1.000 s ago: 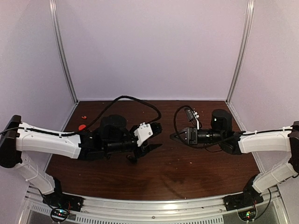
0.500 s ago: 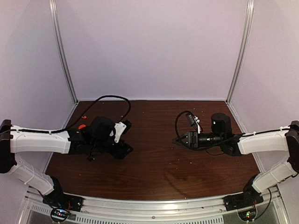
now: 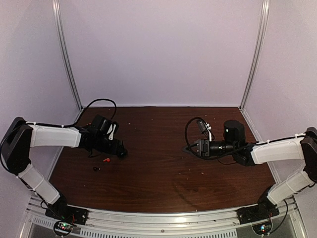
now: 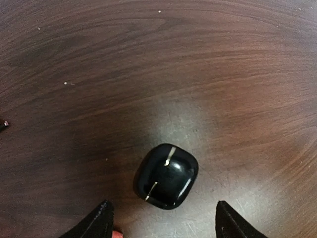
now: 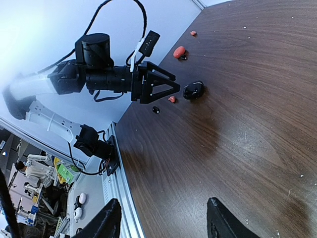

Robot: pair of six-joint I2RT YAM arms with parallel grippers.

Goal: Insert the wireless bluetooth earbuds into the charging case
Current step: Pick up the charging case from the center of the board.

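The charging case (image 4: 166,175) lies glossy black face up on the table, closed, just ahead of my left gripper (image 4: 163,229), which is open and empty, one finger on each side short of it. The right wrist view shows the case (image 5: 193,90) in front of the left gripper (image 5: 176,83). The red earbud (image 3: 105,159) and black earbud (image 3: 96,169) lie on the table beside the left gripper (image 3: 120,152); the red one also shows in the right wrist view (image 5: 172,99). My right gripper (image 3: 190,146) is open and empty at mid-right, held well above bare wood (image 5: 163,220).
A red oval piece (image 5: 179,51) and a smaller red bit (image 5: 193,33) lie further back near the left wall, behind the left arm. The metal rail (image 3: 163,218) runs along the table's near edge. White walls enclose the left, back and right sides.
My left arm has pulled back from the table's middle to the left side. The two earbuds now show on the table beside it. The right gripper has barely moved.
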